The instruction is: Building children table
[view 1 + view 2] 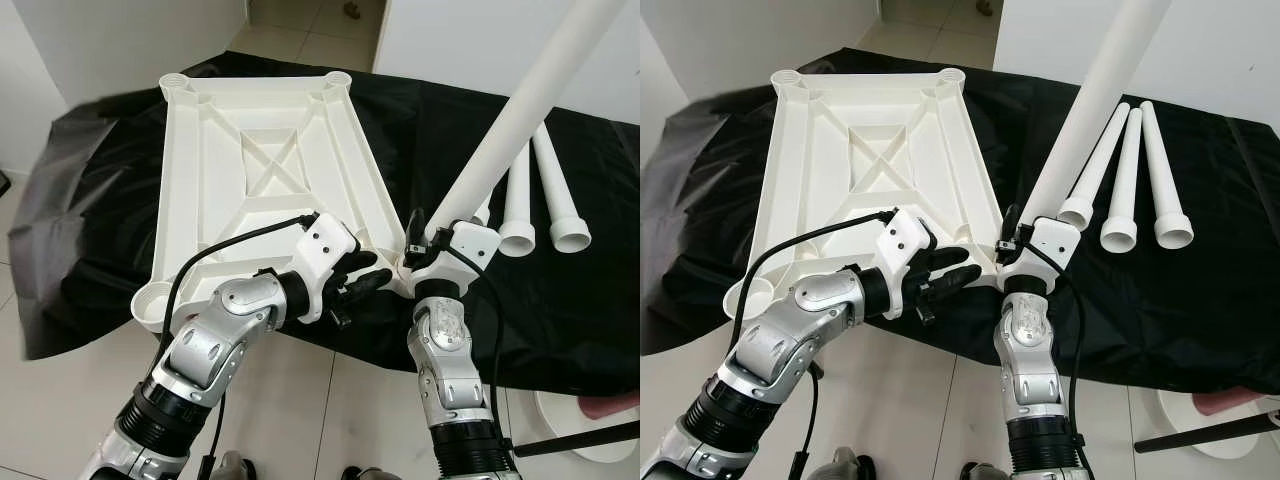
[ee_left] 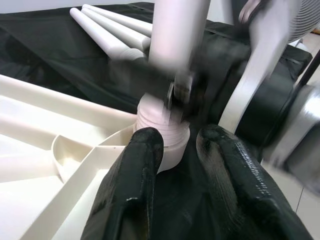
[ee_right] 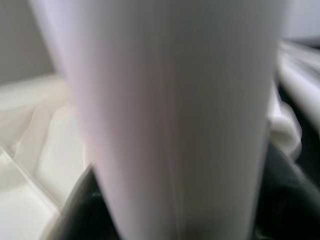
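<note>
Black fingers [image 2: 135, 185] beside leg [image 2: 172, 55] socket

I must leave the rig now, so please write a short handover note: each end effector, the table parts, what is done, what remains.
Right end effector: shut on the white leg, which stands tilted, its threaded end at the near right corner socket of the upside-down tabletop.
Left end effector: open, fingers beside that socket.
Three spare legs lie on the black cloth, right of the tabletop.
Done: none seated for certain.
Left: seat this leg, then the other three.
</note>
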Controlling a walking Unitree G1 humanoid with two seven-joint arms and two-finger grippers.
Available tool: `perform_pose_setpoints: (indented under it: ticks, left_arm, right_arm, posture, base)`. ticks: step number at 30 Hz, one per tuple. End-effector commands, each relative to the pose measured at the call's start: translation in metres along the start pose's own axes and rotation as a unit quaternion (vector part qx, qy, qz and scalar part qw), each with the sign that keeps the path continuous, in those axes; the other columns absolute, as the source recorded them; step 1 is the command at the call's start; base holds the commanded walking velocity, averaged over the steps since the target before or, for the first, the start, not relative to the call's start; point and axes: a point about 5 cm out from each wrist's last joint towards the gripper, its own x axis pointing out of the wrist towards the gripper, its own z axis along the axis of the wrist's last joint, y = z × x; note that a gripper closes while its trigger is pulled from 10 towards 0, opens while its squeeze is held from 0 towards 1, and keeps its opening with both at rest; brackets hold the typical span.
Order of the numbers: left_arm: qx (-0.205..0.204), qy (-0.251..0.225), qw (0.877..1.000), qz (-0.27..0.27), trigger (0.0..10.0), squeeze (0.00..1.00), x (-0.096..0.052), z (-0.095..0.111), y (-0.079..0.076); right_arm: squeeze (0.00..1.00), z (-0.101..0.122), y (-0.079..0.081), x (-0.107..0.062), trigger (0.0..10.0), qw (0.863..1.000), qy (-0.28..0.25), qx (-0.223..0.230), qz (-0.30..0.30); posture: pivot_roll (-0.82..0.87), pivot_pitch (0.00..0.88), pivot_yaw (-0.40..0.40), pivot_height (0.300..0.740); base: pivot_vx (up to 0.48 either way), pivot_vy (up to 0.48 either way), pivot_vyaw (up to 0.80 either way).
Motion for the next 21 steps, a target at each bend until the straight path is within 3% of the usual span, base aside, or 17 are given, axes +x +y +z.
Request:
perform_pose_setpoints:
  ticks: [1, 15, 16, 21]
  left_arm:
    - [-0.001, -0.001, 1.000, 0.000, 10.0, 0.00, -0.001, 0.001, -0.002]
    - [-0.005, -0.003, 1.000, -0.001, 10.0, 0.00, 0.000, 0.001, -0.002]
    - [-0.006, -0.003, 1.000, -0.001, 10.0, 0.00, 0.001, 0.001, -0.002]
    - [-0.006, -0.005, 1.000, -0.003, 10.0, 0.00, 0.002, 0.001, -0.003]
  right_arm:
    - [1.00, -0.008, -0.005, -0.004, 10.0, 1.000, 0.016, 0.000, -0.001]
    - [1.00, 0.007, -0.005, 0.007, 10.0, 0.995, -0.017, 0.024, 0.093]
    - [0.00, 0.009, -0.005, 0.010, 10.0, 0.991, -0.015, 0.022, 0.129]
    - [0.00, 0.012, -0.015, 0.018, 10.0, 0.978, 0.004, 0.010, 0.210]
  posture:
    - [0.06, 0.133, -0.034, 0.740]
    - [0.06, 0.136, -0.030, 0.740]
    - [0.05, 0.136, -0.030, 0.740]
    - [0.05, 0.134, -0.029, 0.740]
  base:
    - [0.000, 0.000, 0.00]
    - [0.000, 0.000, 0.00]
    - [0.000, 0.000, 0.00]
    - [0.000, 0.000, 0.00]
